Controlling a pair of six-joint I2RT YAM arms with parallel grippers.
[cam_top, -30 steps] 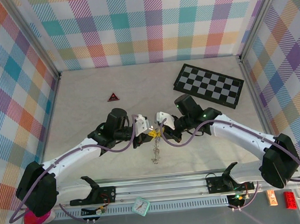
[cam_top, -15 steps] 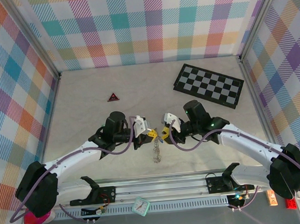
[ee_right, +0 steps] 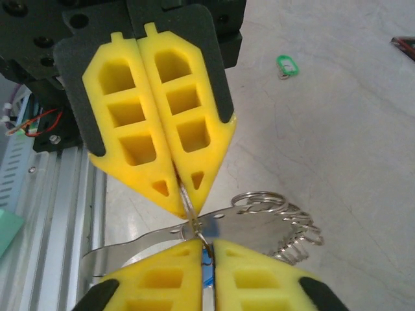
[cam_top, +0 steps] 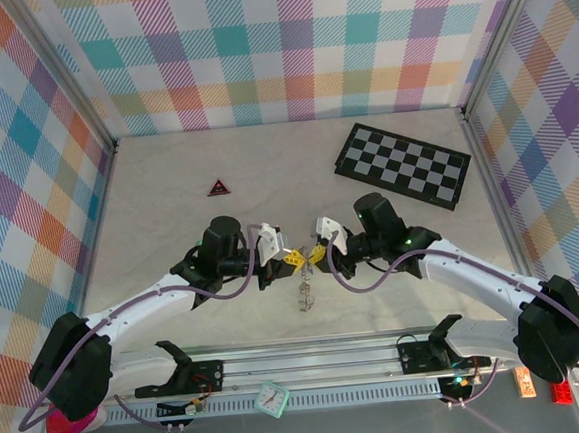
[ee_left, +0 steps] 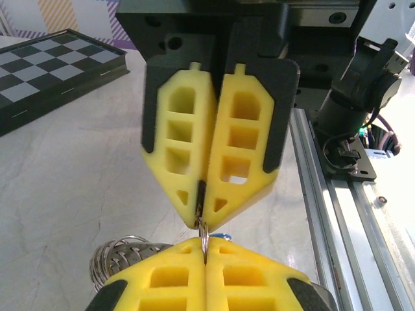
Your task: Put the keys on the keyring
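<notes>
- Your left gripper (cam_top: 293, 259) and right gripper (cam_top: 316, 255), tips meeting, both clamp the keyring (cam_top: 302, 292); open table (cam_top: 166, 176) lies behind them.
- Your right wrist view adds a green tag (ee_right: 286, 65).

Shiny metal keyring (ee_right: 279, 220), seemingly matt table (ee_right: 337, 116)

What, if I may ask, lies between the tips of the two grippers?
A short stretch of the keyring, pinched by the left gripper and right gripper; the left wrist view shows it.

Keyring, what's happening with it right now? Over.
Left gripper shut, right gripper shut, tips meeting on the keyring. Something blue close by the tips. Chequered board, red triangle far off, nothing in the way.
</notes>
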